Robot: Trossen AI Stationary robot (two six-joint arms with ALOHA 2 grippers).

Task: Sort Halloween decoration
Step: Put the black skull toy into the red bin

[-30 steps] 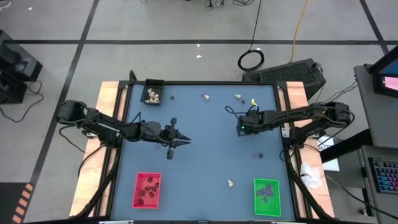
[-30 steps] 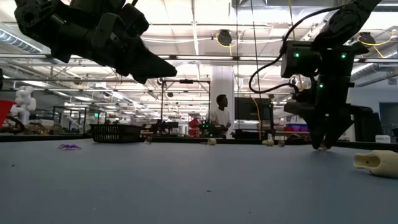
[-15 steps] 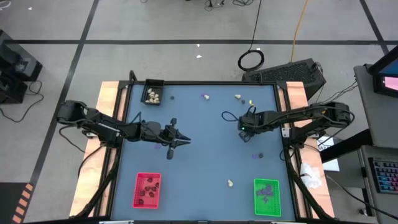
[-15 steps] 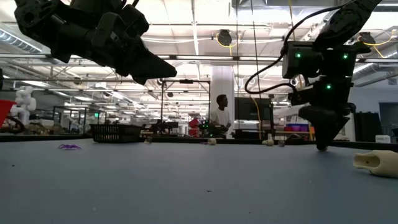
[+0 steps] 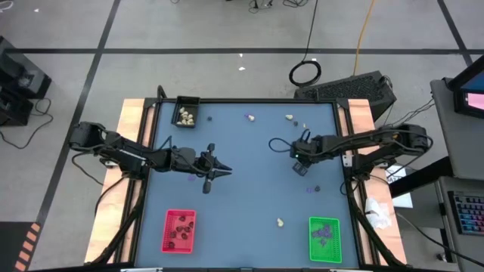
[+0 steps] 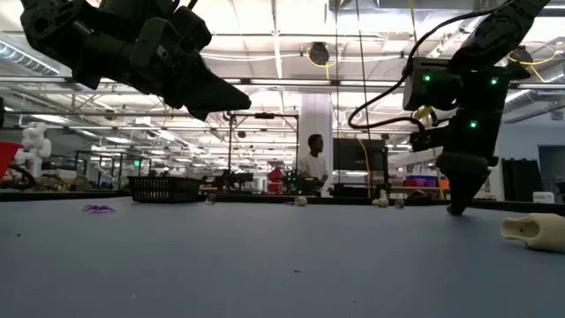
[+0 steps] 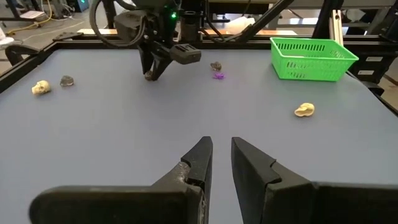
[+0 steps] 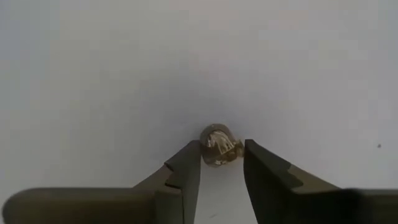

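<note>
The right gripper point(image 8: 217, 163) stood tip-down on the table point(image 5: 242, 196) at about three o'clock, its jaws straddling a small lump point(image 8: 218, 144), closing but not yet clenched. The left gripper point(image 7: 222, 163) hovered at nine o'clock, jaws narrowly parted, empty, evidently waiting.

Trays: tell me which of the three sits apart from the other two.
The black tray, at the table's far left corner with cream lumps inside. The red tray and green tray both lie along the near edge.
</note>
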